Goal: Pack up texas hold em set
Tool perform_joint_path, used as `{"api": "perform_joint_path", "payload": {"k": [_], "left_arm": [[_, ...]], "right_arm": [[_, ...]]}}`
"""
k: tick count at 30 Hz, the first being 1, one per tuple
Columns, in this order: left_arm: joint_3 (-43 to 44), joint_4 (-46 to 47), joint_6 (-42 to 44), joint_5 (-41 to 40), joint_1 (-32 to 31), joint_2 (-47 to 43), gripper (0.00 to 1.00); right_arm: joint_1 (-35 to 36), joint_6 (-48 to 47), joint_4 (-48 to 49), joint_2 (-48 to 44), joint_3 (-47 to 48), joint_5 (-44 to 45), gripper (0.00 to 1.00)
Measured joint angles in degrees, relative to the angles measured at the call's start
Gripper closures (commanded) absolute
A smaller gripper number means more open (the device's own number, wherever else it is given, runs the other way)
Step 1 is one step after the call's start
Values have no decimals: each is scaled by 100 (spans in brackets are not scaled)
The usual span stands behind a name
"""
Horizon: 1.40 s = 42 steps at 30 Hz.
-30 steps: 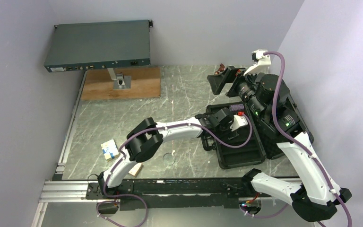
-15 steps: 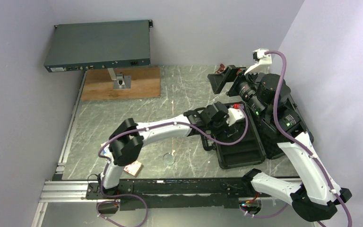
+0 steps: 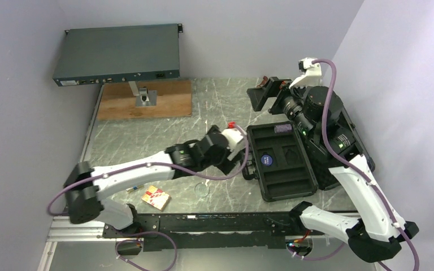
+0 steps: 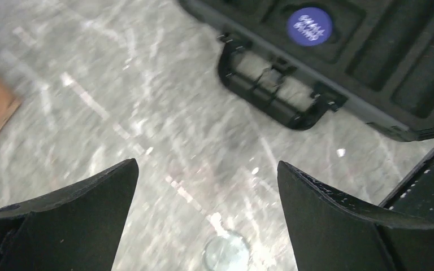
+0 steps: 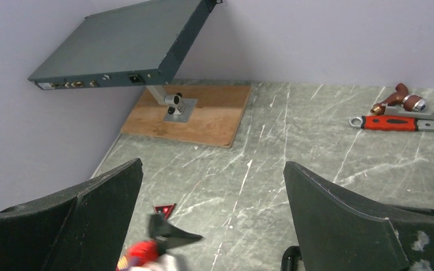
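**Both Claws Spread Wide and Empty Beside the Open Case**

The left gripper (image 4: 206, 165) is held with its fingers spread wide and nothing between them. It is poised over bare desk (image 3: 147, 141) just left of the black case (image 3: 291, 180), whose handle (image 4: 271, 96) is seen just ahead of the fingertips. The clear disc (image 4: 226, 254) is seen on the desk below this gripper, near the near edge.

The right gripper (image 5: 212, 165) is likewise spread wide and empty, raised over the far right part of the desk.

The case is laid open toward the near right corner. The blue disc (image 4: 309, 25) is seated in a round recess of its foam, and the purple chip stack (image 3: 283, 129) is laid in a slot at the tray's far end.

The red triangle (image 5: 165, 210) is seen flat on the desk in front of the wooden board. The red card box (image 3: 155, 196) is laid near the near edge, left of the clear disc.

A red-handled tool (image 5: 393, 123) is laid toward the far edge on the right. A grey rack unit (image 3: 118, 53) is propped on a wooden board (image 3: 164, 104) at the far left corner.
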Motion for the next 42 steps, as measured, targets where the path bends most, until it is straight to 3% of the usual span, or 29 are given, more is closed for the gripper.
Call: {"api": "perform_joint_path", "payload": {"k": [7,15,20,29,35,42], "left_arm": [[-435,-994,-487,-942,638,-1766,0],[-461,-2033,-662,-1373,2138,-3112,0],[-461,-2144,-627,-1311,2721,-3329,0],[-503,-2118,-494,-1423,3174,-3305,0],[-1047,-1993,-380,-1338,3329,-3646,0],[-1108,-2009,-411,-1698,3338,-3742,0]], "right_arm": [[0,262,-101,457,0,-234,2],[234,691,-509,1128,-149,-608,1],[723,883,-748,1220,-494,-614,0],[1591,1211,-1071,1550,-1209,-302,0],[2208,1530,-1198,1751,-1576,-66,0],[2579,1735,-1209,2374,-1602,2,0]]}}
